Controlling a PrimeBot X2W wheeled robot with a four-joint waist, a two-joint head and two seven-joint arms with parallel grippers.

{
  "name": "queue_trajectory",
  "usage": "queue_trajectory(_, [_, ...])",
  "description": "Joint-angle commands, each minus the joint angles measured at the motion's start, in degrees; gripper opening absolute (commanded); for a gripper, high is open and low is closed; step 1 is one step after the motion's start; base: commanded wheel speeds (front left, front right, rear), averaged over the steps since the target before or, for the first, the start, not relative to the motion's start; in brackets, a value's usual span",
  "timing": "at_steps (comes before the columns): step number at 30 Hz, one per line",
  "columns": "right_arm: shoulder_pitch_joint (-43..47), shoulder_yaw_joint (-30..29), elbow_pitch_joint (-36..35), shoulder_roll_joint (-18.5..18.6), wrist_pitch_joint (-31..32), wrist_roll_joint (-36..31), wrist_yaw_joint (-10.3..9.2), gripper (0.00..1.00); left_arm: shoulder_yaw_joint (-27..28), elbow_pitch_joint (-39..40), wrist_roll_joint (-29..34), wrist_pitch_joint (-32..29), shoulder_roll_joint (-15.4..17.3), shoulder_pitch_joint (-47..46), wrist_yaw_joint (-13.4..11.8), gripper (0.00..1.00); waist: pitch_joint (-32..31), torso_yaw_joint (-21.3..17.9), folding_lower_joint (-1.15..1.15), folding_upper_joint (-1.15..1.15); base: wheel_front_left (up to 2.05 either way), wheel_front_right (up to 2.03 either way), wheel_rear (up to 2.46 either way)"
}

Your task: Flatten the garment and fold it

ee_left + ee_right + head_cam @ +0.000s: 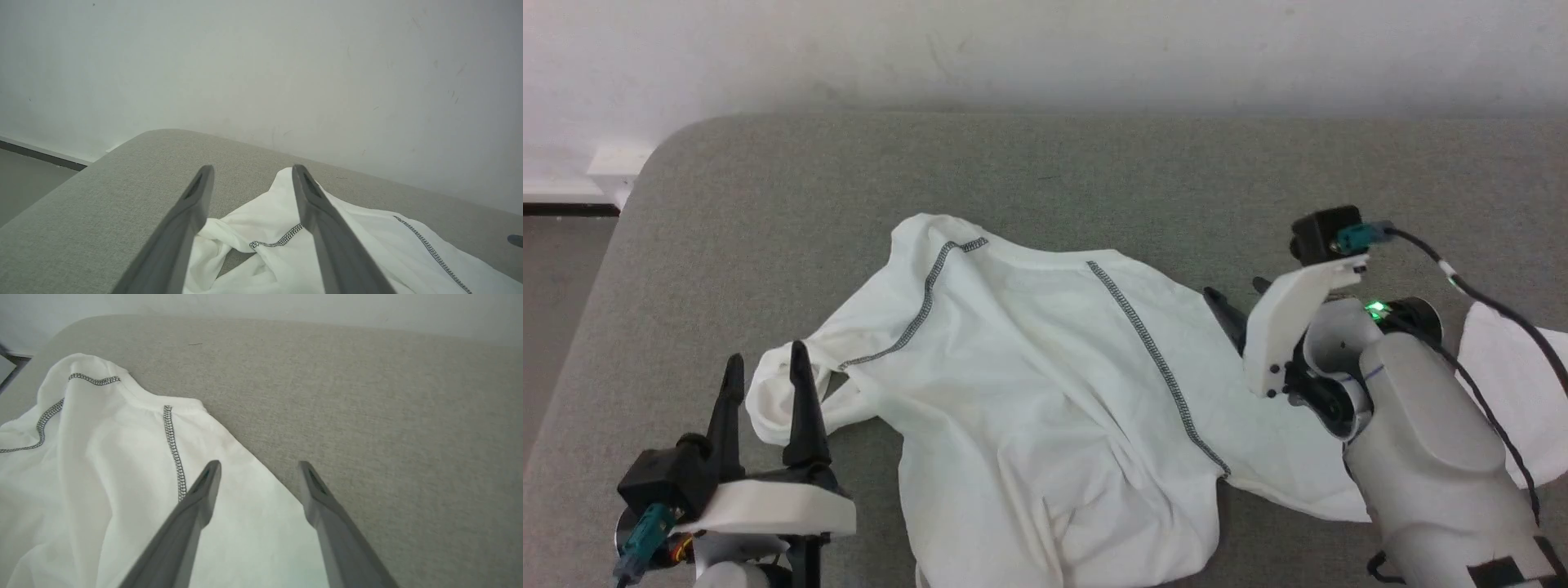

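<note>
A crumpled white thin-fabric shirt [1045, 384] with dark zigzag seams lies on the grey fabric table [1094, 163]. Flattening looks about to start: the left tool [767, 354] and right tool [259, 465] flank the shirt, wide open and empty. Next, each should pinch an edge.

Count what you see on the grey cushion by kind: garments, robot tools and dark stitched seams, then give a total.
White garment: 1 (the fabric past the right arm looks like part of it; the join is hidden)
Tools, both open: 2 (left tool, right tool)
Dark stitched seam lines: 2
Total: 5
</note>
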State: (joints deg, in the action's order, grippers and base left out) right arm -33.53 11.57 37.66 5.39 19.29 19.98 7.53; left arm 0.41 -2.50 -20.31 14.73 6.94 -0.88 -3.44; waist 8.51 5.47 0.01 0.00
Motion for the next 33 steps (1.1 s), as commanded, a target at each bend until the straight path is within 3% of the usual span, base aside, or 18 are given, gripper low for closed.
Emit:
queue_trajectory(1, [-1.39, 1.02, 1.04, 0.11, 1.25, 1.16, -0.04, 1.0, 0.34, -0.12, 0.58, 0.27, -0.36, -1.09, 0.6, 1.0, 2.56, 2.12, -0.01, 0.0, 0.0, 0.0, 0.0])
queue_trajectory(8, [-10.99, 9.07, 9.67, 2.4, 10.12, 8.68, -0.04, 1.0, 0.52, -1.86, 1.54, 0.27, -2.55, -4.43, 3.7, 1.0, 6.12, 5.1, -0.01, 0.0, 0.0, 0.0, 0.0])
queue_trajectory(15, [-10.98, 11.49, 19.17, 2.32, 20.74, 13.67, -0.04, 1.0, 1.49, -4.53, 1.12, 0.27, -3.65, -5.57, 5.63, 1.0, 6.95, 6.34, -0.01, 0.0, 0.0, 0.0, 0.0])
queue_trajectory(17, [-10.57, 11.8, 21.44, 2.31, 23.45, 14.29, -0.04, 0.21, 1.91, -5.07, 1.3, 0.27, -3.77, -5.67, 6.02, 1.0, 6.7, 6.21, -0.01, 0.0, 0.0, 0.0, 0.0])
queue_trajectory(18, [-10.48, 11.93, 21.78, 2.09, 23.9, 14.67, -0.04, 0.0, 2.0, -5.34, 1.52, 0.27, -3.8, -5.78, 6.23, 1.0, 6.45, 6.12, -0.01, 0.0, 0.0, 0.0, 0.0])
queue_trajectory(21, [-10.23, 12.84, 21.38, 1.84, 23.6, 15.48, -0.04, 0.0, 2.11, -5.84, 2.32, 0.27, -3.87, -6.78, 6.89, 1.0, 5.55, 5.76, -0.01, 0.0, 0.0, 0.0, 0.0])
queue_trajectory(27, [-10.98, 15.13, 16.98, 4.64, 16.0, 14.87, -0.04, 0.0, 1.25, -7.41, 3.15, -0.42, -1.87, -13.89, 8.77, 1.0, 3.22, 4.31, -0.01, 0.0, 0.0, 0.0, 0.0])
queue_trajectory(33, [-10.77, 18.18, 12.69, 6.28, 15.23, 15.22, -0.04, 0.0, -1.47, -13.87, -3.43, -12.34, 3.07, -26.24, 10.62, 1.0, 2.26, 0.51, -0.01, 0.0, 0.0, 0.0, 0.0])
